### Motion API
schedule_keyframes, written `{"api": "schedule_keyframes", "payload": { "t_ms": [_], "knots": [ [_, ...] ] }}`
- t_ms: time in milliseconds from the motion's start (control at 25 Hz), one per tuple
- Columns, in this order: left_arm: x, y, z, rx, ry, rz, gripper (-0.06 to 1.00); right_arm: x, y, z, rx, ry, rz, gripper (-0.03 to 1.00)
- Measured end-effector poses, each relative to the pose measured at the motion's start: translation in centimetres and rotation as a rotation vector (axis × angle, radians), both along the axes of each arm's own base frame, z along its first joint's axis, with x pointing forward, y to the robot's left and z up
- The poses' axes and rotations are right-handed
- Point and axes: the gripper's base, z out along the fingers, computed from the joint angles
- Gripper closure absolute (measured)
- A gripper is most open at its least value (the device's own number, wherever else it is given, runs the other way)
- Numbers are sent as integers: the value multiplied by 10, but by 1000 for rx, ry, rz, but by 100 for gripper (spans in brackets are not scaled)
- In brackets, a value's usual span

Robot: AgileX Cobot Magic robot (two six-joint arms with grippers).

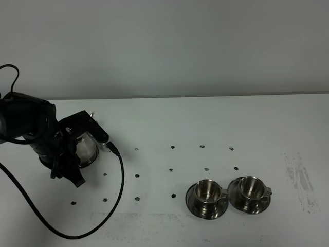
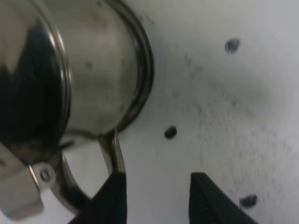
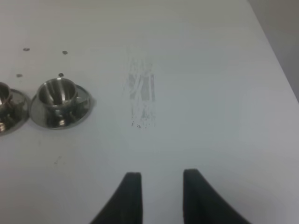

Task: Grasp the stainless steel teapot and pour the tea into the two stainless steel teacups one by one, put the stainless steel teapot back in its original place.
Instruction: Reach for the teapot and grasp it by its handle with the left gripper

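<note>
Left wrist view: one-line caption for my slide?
Left fingers, open, beside the loop handle of the steel teapot on the table.

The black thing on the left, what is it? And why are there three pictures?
It is a robot arm. One picture looks down from high up on a white table. The other two come from little cameras on the robot's wrists. The left wrist picture shows the left gripper, a two-fingered pincer. It is open right beside the handle of the stainless steel teapot and grips nothing. The right wrist picture shows the right gripper, empty too. Two stainless steel teacups stand on saucers.
</note>
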Motion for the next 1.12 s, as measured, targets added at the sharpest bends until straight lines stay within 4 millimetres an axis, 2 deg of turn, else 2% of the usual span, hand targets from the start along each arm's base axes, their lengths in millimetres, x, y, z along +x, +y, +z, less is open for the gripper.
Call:
{"api": "schedule_keyframes", "payload": {
  "t_ms": [120, 240, 520, 680, 880, 1120],
  "knots": [
    [-4, 2, 1, 16, 41, 8, 56, 0, 0, 0, 0, 0, 0, 73],
    [-9, 2, 16, 5, 38, 20, 56, 0, 0, 0, 0, 0, 0, 73],
    [-40, 6, 90, -118, -20, 170, 56, 0, 0, 0, 0, 0, 0, 73],
    [-43, 25, 110, -217, -18, 375, 56, 0, 0, 0, 0, 0, 0, 73],
    [-27, 44, 115, -241, -53, 437, 56, 0, 0, 0, 0, 0, 0, 73],
    [2, 42, 88, -230, -13, 409, 56, 0, 0, 0, 0, 0, 0, 73]
  ]
}}
